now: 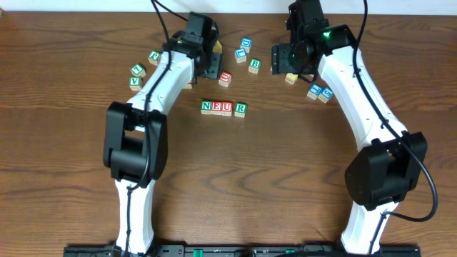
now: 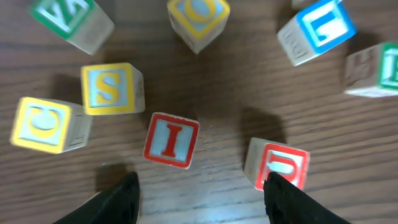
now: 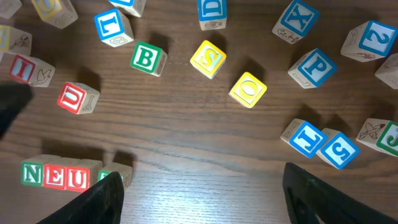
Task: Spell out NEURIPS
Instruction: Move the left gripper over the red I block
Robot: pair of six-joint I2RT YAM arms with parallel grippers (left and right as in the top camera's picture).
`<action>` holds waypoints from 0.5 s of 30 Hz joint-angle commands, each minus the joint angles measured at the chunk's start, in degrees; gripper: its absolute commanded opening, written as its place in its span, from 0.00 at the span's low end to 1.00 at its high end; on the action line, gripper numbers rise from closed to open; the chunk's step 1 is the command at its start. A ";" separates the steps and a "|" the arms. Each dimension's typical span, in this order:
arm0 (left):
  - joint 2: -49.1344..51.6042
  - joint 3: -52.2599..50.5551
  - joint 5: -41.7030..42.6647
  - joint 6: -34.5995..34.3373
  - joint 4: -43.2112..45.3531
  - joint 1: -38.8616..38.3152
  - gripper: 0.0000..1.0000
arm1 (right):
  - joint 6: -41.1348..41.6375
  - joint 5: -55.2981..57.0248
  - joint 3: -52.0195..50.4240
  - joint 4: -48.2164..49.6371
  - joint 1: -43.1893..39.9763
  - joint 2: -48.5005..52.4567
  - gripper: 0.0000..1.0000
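Left gripper, overhead: the left gripper (image 1: 211, 63) hangs over scattered cubes at the far middle of the brown wooden table (image 1: 285, 178), beyond the spelled row; its opening is hard to read from here.
Right gripper, overhead: the right gripper (image 1: 284, 61) is held high over the far right cluster of cubes.
Spelled row, overhead: the green-lettered wooden N cube (image 1: 206, 107), red-lettered wooden E cube (image 1: 216, 108) and red-lettered wooden U cube (image 1: 226, 108) touch side by side at mid-table. The green-lettered wooden R cube (image 1: 240, 108) is just beside the U, with a slim gap between.
Left gripper, left wrist: the jaws stand fairly wide and hold nothing; the black fingers (image 2: 118, 202) show at the bottom edge.
I cube, left wrist: the red-lettered wooden I cube (image 2: 171, 140) lies flat on the table just ahead of the fingertips, in line with the gap, touching neither.
Neighbours, left wrist: the yellow-faced wooden S cube (image 2: 112, 89) lies beyond and left of the I. A loose red-lettered wooden cube (image 2: 283, 165) lies at one fingertip; contact cannot be told. The blue-lettered wooden L cube (image 2: 317, 31) is at the upper right.
Right gripper, right wrist: the jaws are wide and empty, with the black fingers (image 3: 102, 199) at the bottom over bare table.
P cube, right wrist: the blue-lettered wooden P cube (image 3: 317, 67) is at the upper right, well apart from the fingers.
Others, right wrist: the S cube lies near the yellow-faced wooden O cube (image 3: 249, 89), and the green-lettered wooden B cube (image 3: 148, 58) is to their left. The N, E, U row is at the lower left, with the R mostly hidden behind a finger.
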 commanded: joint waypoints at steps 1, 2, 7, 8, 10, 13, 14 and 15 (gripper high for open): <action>2.12 1.55 -0.98 2.86 0.72 0.09 0.63 | -1.14 0.87 0.85 -0.13 0.02 0.63 0.77; 2.49 1.53 -0.96 3.10 0.94 0.09 0.63 | -1.14 0.87 0.85 -0.13 0.02 0.63 0.77; 4.50 1.53 -1.40 4.31 2.54 0.09 0.63 | -1.14 0.90 0.85 -0.50 0.02 0.63 0.77; 4.92 1.53 -1.40 4.31 2.93 0.09 0.63 | -1.14 0.90 0.85 -0.61 0.02 0.63 0.77; 5.55 1.33 -1.40 4.33 3.89 0.09 0.63 | -1.14 1.09 0.85 -0.94 0.02 0.63 0.77; 6.36 1.09 -1.53 4.31 5.38 0.11 0.63 | -1.14 1.99 0.85 -1.31 0.02 0.63 0.77; 6.45 1.05 -1.79 4.31 5.66 0.09 0.63 | -1.14 2.14 0.85 -1.38 0.02 0.66 0.77; 6.60 1.05 -2.10 4.31 5.88 0.11 0.63 | -1.14 2.14 0.85 -1.42 0.02 0.63 0.77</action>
